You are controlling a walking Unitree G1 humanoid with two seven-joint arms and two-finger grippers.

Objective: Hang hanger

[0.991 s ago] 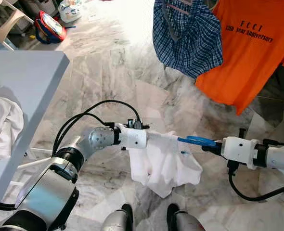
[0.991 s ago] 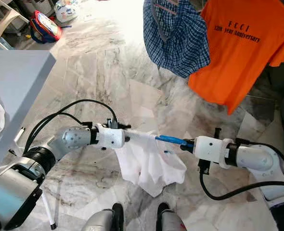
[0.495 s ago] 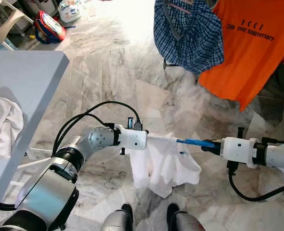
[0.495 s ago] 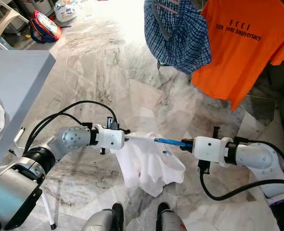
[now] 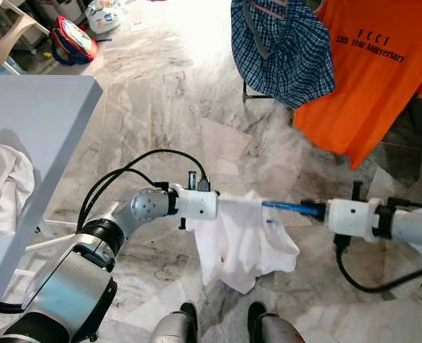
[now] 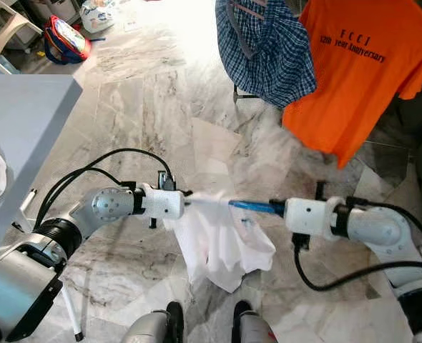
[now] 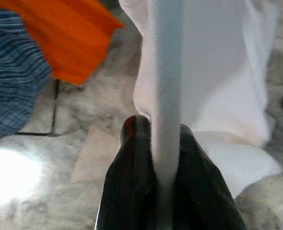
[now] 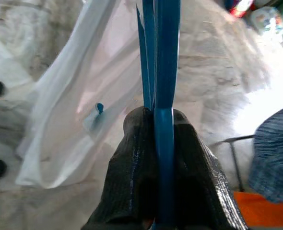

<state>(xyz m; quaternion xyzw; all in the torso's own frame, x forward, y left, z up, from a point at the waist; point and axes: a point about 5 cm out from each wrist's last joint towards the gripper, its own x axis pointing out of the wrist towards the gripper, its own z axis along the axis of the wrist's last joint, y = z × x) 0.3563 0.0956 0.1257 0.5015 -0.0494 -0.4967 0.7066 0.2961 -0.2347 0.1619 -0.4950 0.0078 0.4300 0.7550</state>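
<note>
Gripping the blue hanger (image 5: 291, 208), the right tool (image 8: 154, 125) has edged slightly toward the left since a second ago. The left tool (image 7: 157, 143) stays clenched on the white garment (image 5: 243, 239), which hangs as before.

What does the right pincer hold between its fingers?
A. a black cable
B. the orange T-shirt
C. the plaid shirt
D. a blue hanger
D: the right pincer is shut on the blue hanger, which runs into the white garment that the left pincer grips.
</note>
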